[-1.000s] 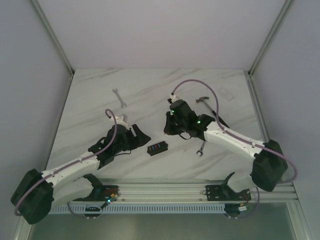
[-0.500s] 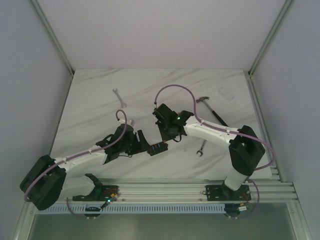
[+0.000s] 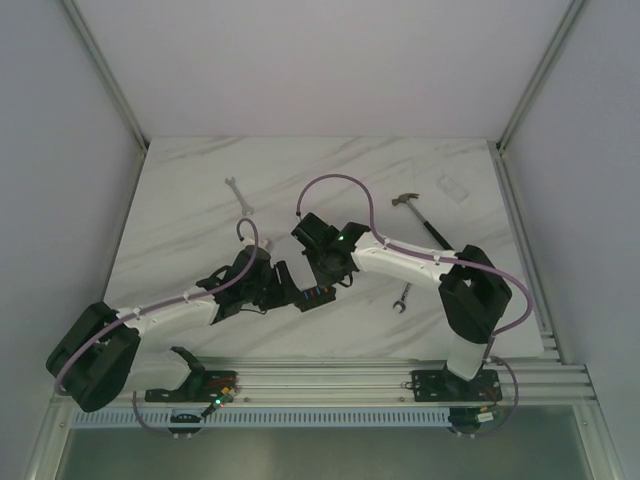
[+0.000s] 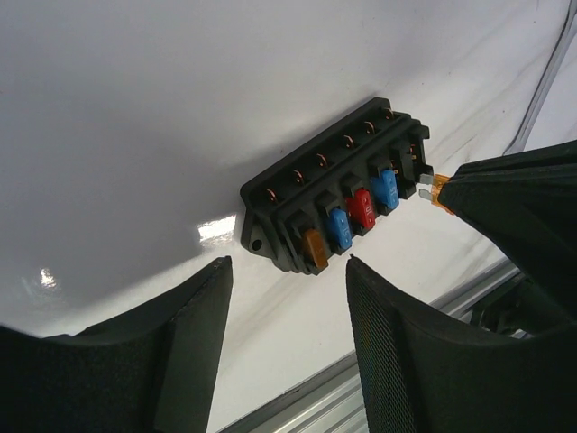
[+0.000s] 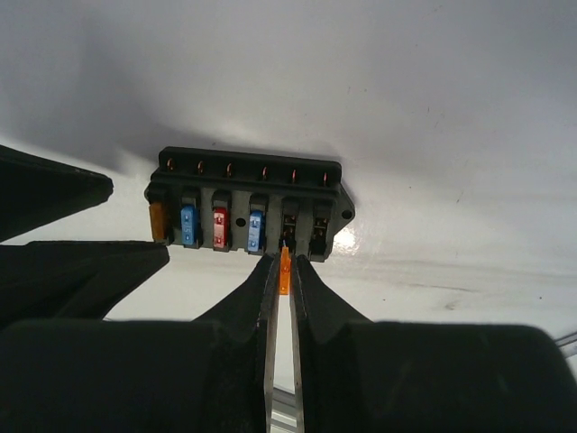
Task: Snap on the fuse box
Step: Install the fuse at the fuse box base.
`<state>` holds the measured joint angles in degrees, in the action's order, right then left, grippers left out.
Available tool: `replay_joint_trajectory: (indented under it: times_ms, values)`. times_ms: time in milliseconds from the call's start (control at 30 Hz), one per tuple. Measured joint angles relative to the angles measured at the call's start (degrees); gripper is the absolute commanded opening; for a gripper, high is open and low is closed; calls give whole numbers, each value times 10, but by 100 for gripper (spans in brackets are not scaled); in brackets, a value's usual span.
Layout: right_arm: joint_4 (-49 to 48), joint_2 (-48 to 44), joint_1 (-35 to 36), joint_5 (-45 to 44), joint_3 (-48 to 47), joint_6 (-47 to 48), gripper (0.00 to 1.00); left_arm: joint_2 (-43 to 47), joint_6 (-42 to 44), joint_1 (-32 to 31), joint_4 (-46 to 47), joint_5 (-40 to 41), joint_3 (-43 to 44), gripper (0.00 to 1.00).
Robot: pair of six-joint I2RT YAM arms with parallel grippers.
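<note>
Fuse box (image 3: 315, 296) flat on marble table (image 3: 180, 230), centre, near front edge. Four slots filled: orange, blue, red, blue. Left gripper (image 4: 288, 293) just beside box's left end, jaws spread, gripping nothing. Right gripper (image 5: 282, 284) clenched on orange fuse (image 5: 284, 266), blades at fifth slot. Farther back: wrench (image 3: 238, 194), hammer (image 3: 420, 215).

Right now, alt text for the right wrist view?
The right pincer pinches a small orange fuse, aimed at an empty slot of the black fuse box on the white table. Four slots hold fuses; two are empty.
</note>
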<state>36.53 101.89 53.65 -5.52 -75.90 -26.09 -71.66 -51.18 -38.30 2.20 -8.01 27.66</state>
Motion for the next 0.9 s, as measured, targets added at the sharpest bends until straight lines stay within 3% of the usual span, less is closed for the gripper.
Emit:
replay_joint_trajectory:
  times_ms: [900]
  values:
    - [11, 24, 9, -23, -18, 2, 0, -20, -9, 0, 0, -2, 0, 55]
